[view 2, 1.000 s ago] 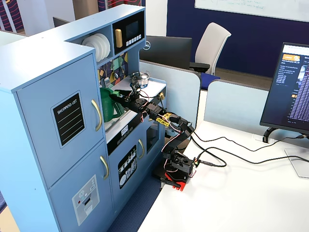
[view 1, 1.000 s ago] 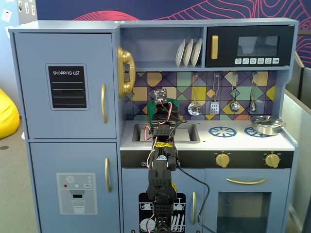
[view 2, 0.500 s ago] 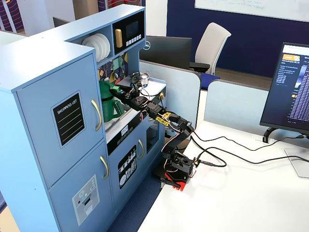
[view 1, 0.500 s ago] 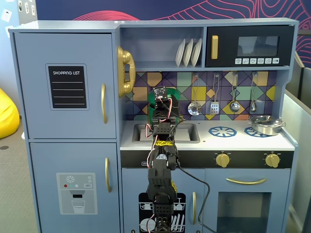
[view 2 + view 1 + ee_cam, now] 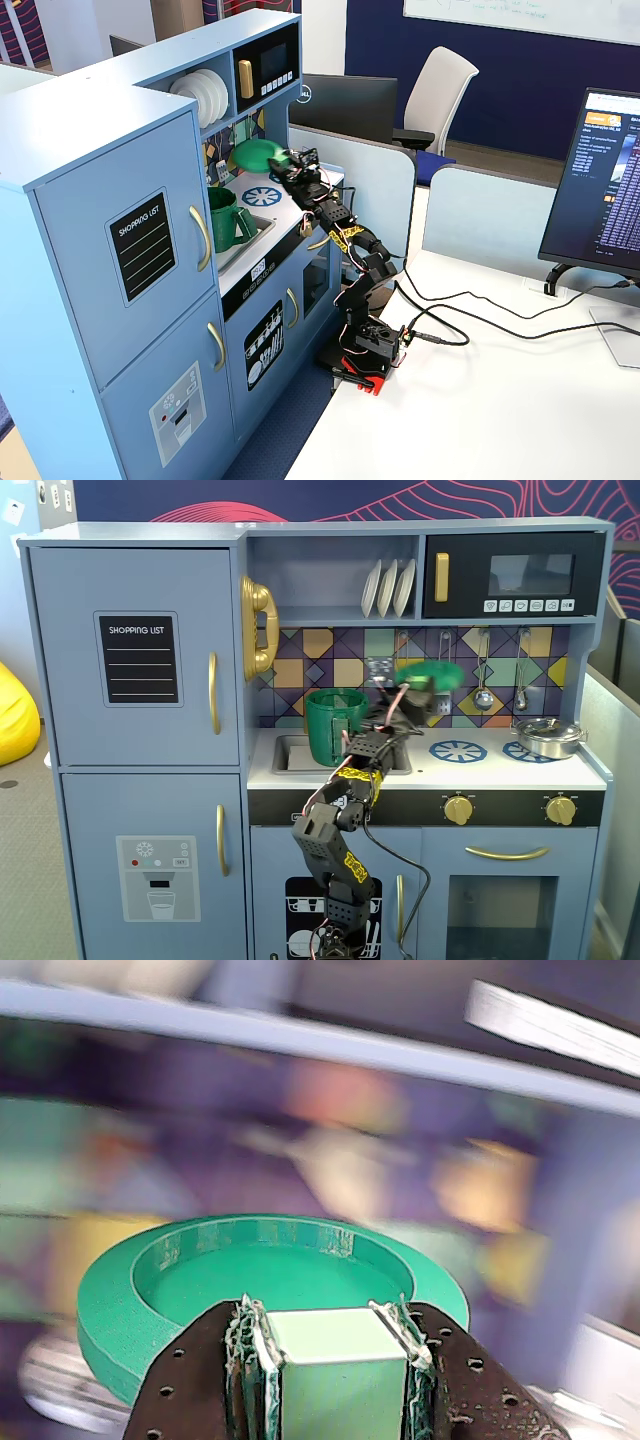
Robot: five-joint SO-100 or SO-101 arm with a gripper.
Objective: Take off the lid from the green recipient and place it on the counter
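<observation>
Since the earlier frames the arm has swung away from the sink side, where it was reaching at the pot, toward the burner side, and it has taken the lid with it. The end effector (image 5: 335, 1360) is clamped on the lid's square knob: in the wrist view both fingers (image 5: 255, 1345) press flat against opposite faces of that knob, and the lid (image 5: 270, 1285) hangs from them, tilted so its recessed face turns toward the camera. In a fixed view the end effector (image 5: 418, 685) holds the lid (image 5: 430, 671) in the air, in front of the tiled backsplash and above the nearer blue burner ring (image 5: 458, 750), well clear of the surface below. Another fixed view shows the same: the lid (image 5: 255, 154) raised over the burner ring (image 5: 265, 194), touching nothing but the fingers.

Further out, the green recipient (image 5: 335, 725) stands open in the sink area, upright and apart from the arm; it appears again, uncovered, beside the sink (image 5: 226, 218). So the removal half of the task looks done. What remains, as I judge it, is to lower the lid onto the stove top, which lies beneath it, and let go. A silver pan (image 5: 547, 737) sits at the far right, away from the likely set-down spot.
</observation>
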